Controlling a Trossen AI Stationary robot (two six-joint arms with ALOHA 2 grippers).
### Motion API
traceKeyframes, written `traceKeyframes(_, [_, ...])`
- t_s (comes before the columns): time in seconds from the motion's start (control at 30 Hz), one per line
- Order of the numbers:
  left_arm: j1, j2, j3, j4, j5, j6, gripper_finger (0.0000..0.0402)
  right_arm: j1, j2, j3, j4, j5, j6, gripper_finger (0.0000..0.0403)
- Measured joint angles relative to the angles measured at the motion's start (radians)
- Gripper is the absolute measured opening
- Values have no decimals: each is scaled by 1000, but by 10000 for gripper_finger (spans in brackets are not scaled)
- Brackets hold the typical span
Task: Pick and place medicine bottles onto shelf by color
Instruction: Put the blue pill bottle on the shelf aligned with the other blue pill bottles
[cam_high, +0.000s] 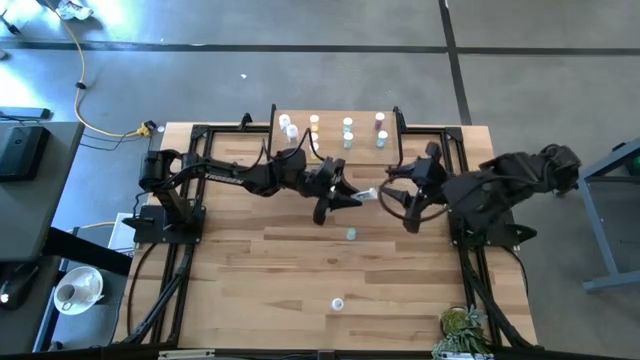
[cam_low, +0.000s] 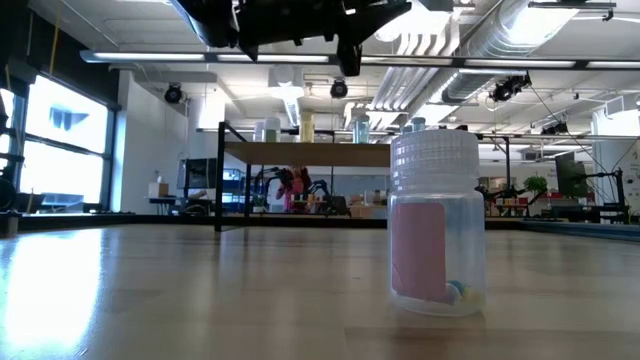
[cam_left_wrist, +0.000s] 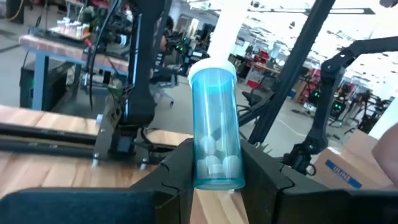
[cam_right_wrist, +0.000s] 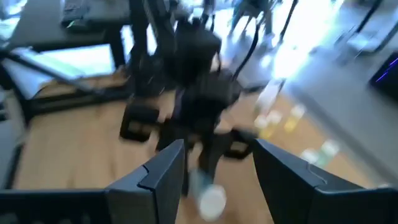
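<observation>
1. Eight or so medicine bottles (cam_high: 347, 131) already sit on the shelf (cam_high: 330, 147) at the far edge of the table (cam_high: 250, 290) in the high view, so we'd guess we're roughly past halfway. Two bottles are left loose on the wood: a teal bottle (cam_high: 351, 234) mid-table and a white-capped bottle (cam_high: 338, 303) nearer the front. The left gripper (cam_high: 345, 200) hangs over the middle carrying a pale bottle, and the right gripper (cam_high: 392, 197) is just beside it.

2. Low view: a clear bottle with a pink label (cam_low: 436, 222) stands upright right in front of the camera, probably that front one. The shelf (cam_low: 305, 152) shows behind it with bottles on top, arms dark overhead.

3. Left wrist view: our left gripper's fingers (cam_left_wrist: 177, 168) are clamped on a blue bottle (cam_left_wrist: 216, 124) with white pills inside, held sideways off the table.

4. Right wrist view: the right gripper (cam_right_wrist: 216, 163) has its fingers spread apart, nothing between them, facing the left arm and its bottle.

By our reckoning, what's left is shelving the blue one with its color, then the two loose ones.
</observation>
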Motion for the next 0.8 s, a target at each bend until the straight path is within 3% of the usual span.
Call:
traceKeyframes(0.23, [-31,0,0,64,-1,10,92,-62,6,5,-107,-202,124,183])
traceKeyframes(0.8, [-115,0,0,63,-71,58,92,-71,106,4,-105,-338,168,183])
